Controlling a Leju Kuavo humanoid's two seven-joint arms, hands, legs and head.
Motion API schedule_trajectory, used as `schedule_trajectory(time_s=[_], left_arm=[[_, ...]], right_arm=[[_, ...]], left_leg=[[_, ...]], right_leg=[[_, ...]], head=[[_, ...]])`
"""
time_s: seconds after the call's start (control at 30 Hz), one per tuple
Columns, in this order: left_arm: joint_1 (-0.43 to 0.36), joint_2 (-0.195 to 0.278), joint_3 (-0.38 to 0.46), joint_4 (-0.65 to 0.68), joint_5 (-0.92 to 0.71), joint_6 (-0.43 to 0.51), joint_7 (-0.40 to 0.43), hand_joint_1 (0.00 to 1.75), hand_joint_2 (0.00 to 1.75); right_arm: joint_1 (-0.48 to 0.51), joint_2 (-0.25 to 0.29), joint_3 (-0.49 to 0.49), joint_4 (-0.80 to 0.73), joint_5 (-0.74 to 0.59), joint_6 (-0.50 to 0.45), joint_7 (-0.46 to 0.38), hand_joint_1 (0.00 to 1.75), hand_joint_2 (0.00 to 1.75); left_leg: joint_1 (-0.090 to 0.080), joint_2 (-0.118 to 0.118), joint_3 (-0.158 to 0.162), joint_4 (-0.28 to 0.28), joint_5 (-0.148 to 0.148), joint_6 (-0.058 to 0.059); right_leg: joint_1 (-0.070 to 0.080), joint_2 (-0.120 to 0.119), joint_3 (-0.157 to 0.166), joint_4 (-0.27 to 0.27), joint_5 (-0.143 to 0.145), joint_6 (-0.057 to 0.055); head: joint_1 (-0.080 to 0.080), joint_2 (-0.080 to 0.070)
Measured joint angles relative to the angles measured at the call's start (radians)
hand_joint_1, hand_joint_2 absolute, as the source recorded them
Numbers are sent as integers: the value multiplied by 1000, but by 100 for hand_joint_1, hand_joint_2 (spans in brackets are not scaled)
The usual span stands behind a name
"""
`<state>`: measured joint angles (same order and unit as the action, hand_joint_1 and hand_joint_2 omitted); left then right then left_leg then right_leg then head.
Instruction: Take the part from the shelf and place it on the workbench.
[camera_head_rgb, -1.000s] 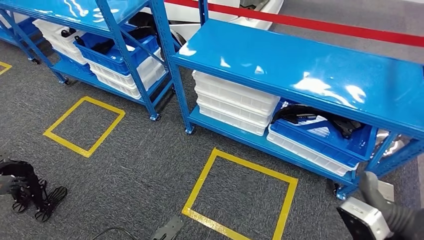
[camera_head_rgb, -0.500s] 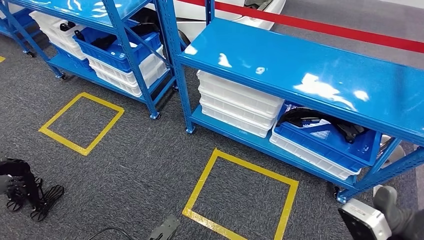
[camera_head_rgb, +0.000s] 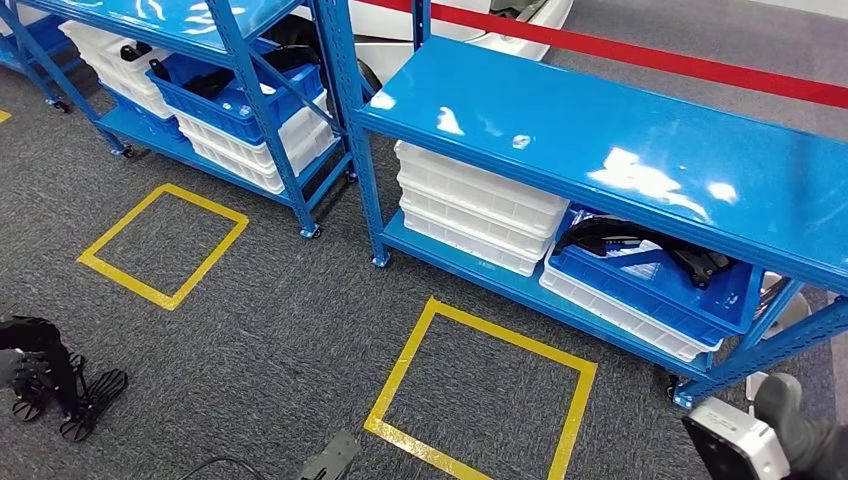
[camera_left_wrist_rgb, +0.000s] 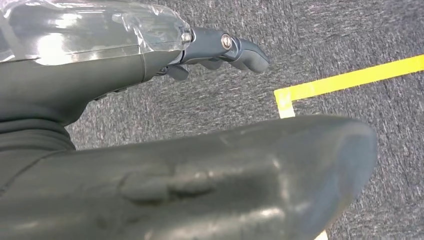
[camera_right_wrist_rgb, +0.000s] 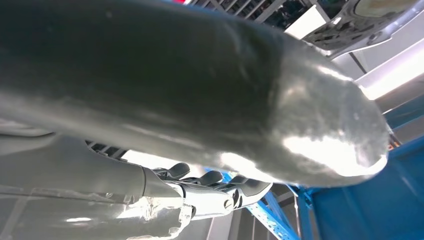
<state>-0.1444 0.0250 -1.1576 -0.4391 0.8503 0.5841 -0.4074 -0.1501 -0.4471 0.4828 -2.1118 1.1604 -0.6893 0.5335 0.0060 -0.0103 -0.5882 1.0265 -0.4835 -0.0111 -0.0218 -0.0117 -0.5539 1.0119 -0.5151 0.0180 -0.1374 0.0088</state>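
Note:
A black curved part (camera_head_rgb: 612, 233) lies in a blue bin (camera_head_rgb: 650, 285) on the lower level of the right-hand blue shelf (camera_head_rgb: 620, 140). Both arms hang low and far from it. My left hand (camera_head_rgb: 35, 365) is at the bottom edge, left of centre, over the carpet. In the left wrist view the left hand (camera_left_wrist_rgb: 125, 75) has its fingers (camera_left_wrist_rgb: 225, 47) stretched out with nothing in them. My right hand (camera_head_rgb: 790, 430) sits in the lower right corner, beside the shelf's end post. In the right wrist view the right hand (camera_right_wrist_rgb: 200, 195) holds nothing, its fingers loosely apart.
White bins (camera_head_rgb: 470, 205) are stacked left of the blue bin. A second blue shelf (camera_head_rgb: 230, 90) with bins stands at the left. Yellow tape squares (camera_head_rgb: 480, 385) mark the grey carpet. Red tape (camera_head_rgb: 640, 50) runs behind the shelves.
The camera shifted slightly a second ago, moving the whole scene, then held still. My right hand has sunk lower into the corner. Nothing was picked up.

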Motion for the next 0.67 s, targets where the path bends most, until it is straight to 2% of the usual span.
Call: schedule_trajectory(time_s=[0.23,0.33,0.67], left_arm=[[4,-2,0,0,2,1,-1,0,0],[7,-2,0,0,13,2,-1,0,0],[14,-2,-13,0,53,-3,-1,0,0]], right_arm=[[14,1,-14,0,-18,0,-7,0,0],[55,11,-44,1,-70,0,-28,0,0],[293,127,-308,128,-361,0,-154,0,0]], left_leg=[[2,0,3,-3,0,-1],[3,0,4,-4,0,-1],[3,0,8,-7,-2,-4]], right_leg=[[6,0,1,0,-1,-1],[7,0,2,0,-2,-3],[7,-1,5,0,-5,-6]], head=[[0,0],[0,0],[0,0]])
